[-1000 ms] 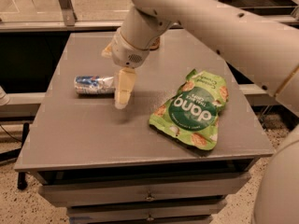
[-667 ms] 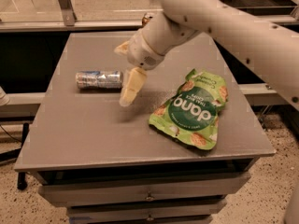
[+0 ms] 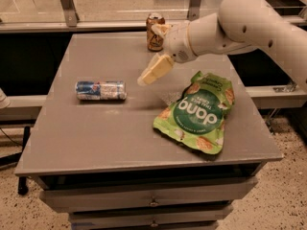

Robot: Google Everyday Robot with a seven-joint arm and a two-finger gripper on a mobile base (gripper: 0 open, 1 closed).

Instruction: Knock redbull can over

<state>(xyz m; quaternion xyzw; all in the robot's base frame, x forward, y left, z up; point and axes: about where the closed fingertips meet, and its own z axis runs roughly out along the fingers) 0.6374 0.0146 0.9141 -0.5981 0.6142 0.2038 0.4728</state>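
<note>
The redbull can, slim and silver-and-blue, lies on its side on the left part of the grey table, its length running left to right. My gripper hangs above the table's middle, to the right of the can and well apart from it, pointing down and left. The white arm reaches in from the upper right.
A wider brown-and-gold can stands upright at the table's back edge, just behind the gripper. A green dang chips bag lies flat on the right side. Drawers sit under the tabletop.
The gripper has lifted and pulled back to the right, away from the redbull can. The can stays lying on its side but has rolled a little toward the front.
</note>
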